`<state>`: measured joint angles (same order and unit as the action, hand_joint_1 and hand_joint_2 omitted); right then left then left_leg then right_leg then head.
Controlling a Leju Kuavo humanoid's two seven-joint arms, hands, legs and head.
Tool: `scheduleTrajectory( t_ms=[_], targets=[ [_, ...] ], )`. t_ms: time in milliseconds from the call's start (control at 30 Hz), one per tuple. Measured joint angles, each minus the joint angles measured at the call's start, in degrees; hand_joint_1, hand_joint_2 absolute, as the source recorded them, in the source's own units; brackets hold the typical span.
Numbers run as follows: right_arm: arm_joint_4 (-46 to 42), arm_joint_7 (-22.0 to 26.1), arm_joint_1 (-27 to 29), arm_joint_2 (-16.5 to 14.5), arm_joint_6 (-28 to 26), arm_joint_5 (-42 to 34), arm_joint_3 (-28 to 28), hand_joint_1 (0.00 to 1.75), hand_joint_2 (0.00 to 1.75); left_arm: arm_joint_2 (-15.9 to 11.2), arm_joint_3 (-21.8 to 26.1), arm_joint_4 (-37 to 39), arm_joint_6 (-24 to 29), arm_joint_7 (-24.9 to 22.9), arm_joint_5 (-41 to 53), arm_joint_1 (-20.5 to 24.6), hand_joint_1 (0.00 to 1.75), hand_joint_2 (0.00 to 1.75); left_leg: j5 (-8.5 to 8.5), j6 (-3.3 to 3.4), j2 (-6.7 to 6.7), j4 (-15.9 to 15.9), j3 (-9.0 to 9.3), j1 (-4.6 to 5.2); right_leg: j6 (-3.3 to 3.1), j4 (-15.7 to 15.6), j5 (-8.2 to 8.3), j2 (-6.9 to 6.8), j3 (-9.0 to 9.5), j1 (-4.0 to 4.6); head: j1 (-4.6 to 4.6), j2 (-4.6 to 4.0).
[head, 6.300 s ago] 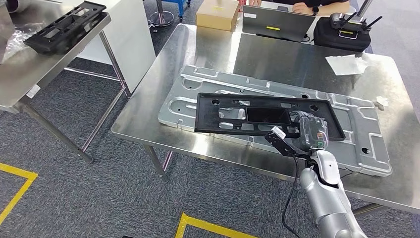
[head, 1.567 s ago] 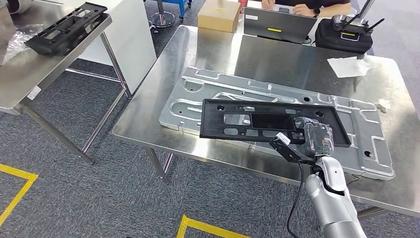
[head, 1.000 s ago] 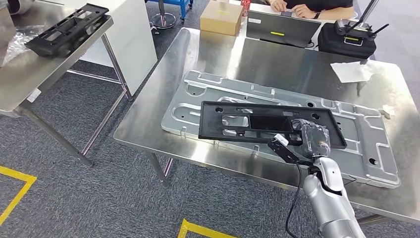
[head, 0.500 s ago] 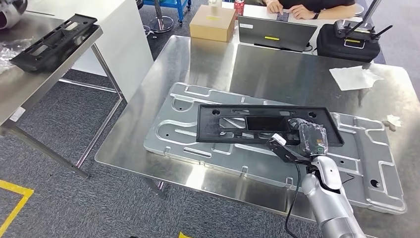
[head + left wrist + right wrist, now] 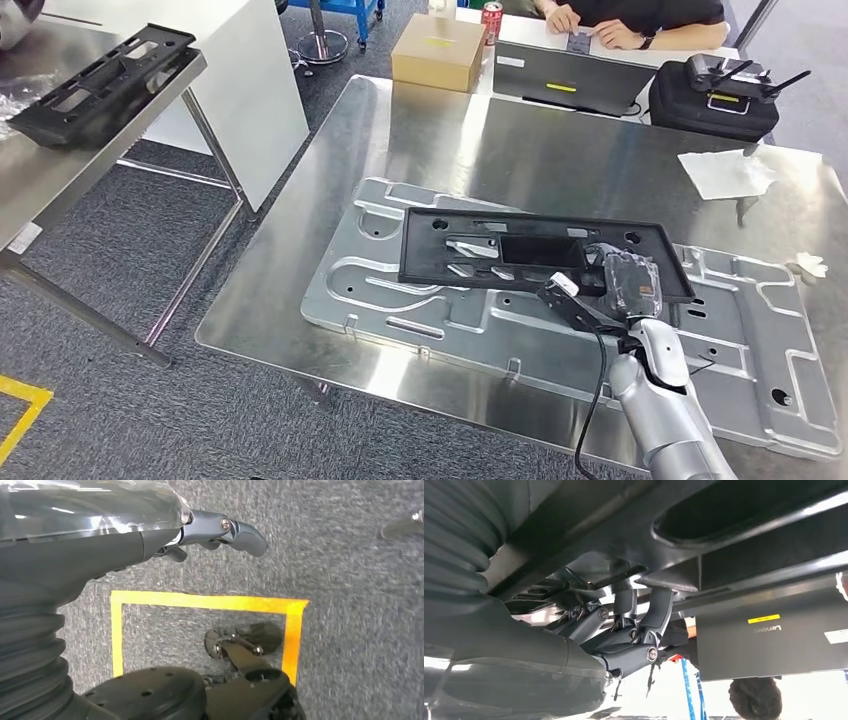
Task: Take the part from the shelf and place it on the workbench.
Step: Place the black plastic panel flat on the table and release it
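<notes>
Lowering the black part point(image 5: 520, 255) flat is judged to be the step in hand. In the head view the part is grasped at its near edge by the right hand point(image 5: 622, 283), and its long frame stretches away from that hand, over the grey metal plate point(image 5: 560, 330) lying on the desk point(image 5: 440, 130). Whether the part already rests on the plate or hangs just above it cannot be told. The part should be kept level, set down squarely, and the fingers freed only once its weight is borne. A second black part point(image 5: 100, 85) is seen on the shelf well apart from the hand, and a laptop point(image 5: 570, 78) beyond the part.

In the left wrist view the left hand point(image 5: 150, 525) is seen above grey carpet and yellow tape point(image 5: 200, 602), its fingers loose and apart, holding nothing.

In the right wrist view the fingers point(image 5: 644, 620) are shown reaching down into the part from above, a grip detail hidden from the head view.
</notes>
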<state>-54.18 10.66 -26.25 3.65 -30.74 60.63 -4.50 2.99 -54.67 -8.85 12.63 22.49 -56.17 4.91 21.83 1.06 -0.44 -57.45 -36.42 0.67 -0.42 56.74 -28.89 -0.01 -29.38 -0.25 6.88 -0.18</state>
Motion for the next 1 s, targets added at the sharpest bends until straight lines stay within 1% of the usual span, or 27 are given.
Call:
scheduleTrajectory(
  t_ms=[167, 300, 500, 1000],
  targets=[
    [0.09, 0.18, 0.62, 0.00, -0.14, -0.06, 0.00, 1.75, 1.75, 0.03, 0.00, 0.00, -0.15, 0.62, -0.02, 0.00, 0.00, 1.75, 0.18, 0.19, 0.01, -0.01, 0.15, 0.05, 0.23, -0.21, 0.00, 0.00, 0.22, -0.03, 0.00, 0.00],
    [0.32, 0.19, 0.65, 0.00, -0.12, -0.07, 0.00, 0.00, 0.00, 0.03, -0.01, 0.00, -0.86, 0.73, -0.09, -0.02, 0.00, 1.75, 0.14, 0.29, 0.01, -0.01, 0.18, 0.07, 0.48, -0.22, 0.07, 0.00, 0.24, -0.04, 0.00, 0.00],
    [0.56, 0.24, 0.60, 0.00, -0.23, -0.08, 0.00, 0.00, 0.00, 0.03, -0.02, 0.00, -1.73, 0.73, -0.03, -0.10, 0.00, 1.75, 0.12, 0.29, 0.02, -0.01, 0.40, 0.06, 0.51, -0.22, 0.08, 0.00, 0.44, -0.01, 0.00, 0.00],
    [1.67, 0.36, 0.08, -0.03, -0.14, 0.26, -0.02, 0.00, 0.00, 0.04, -0.02, 0.00, -1.77, 0.13, -0.22, -0.24, 0.00, 1.75, 0.13, 0.29, 0.02, -0.01, 0.41, 0.01, 0.54, -0.20, 0.04, -0.03, 0.48, 0.05, 0.00, -0.01]
  ],
)
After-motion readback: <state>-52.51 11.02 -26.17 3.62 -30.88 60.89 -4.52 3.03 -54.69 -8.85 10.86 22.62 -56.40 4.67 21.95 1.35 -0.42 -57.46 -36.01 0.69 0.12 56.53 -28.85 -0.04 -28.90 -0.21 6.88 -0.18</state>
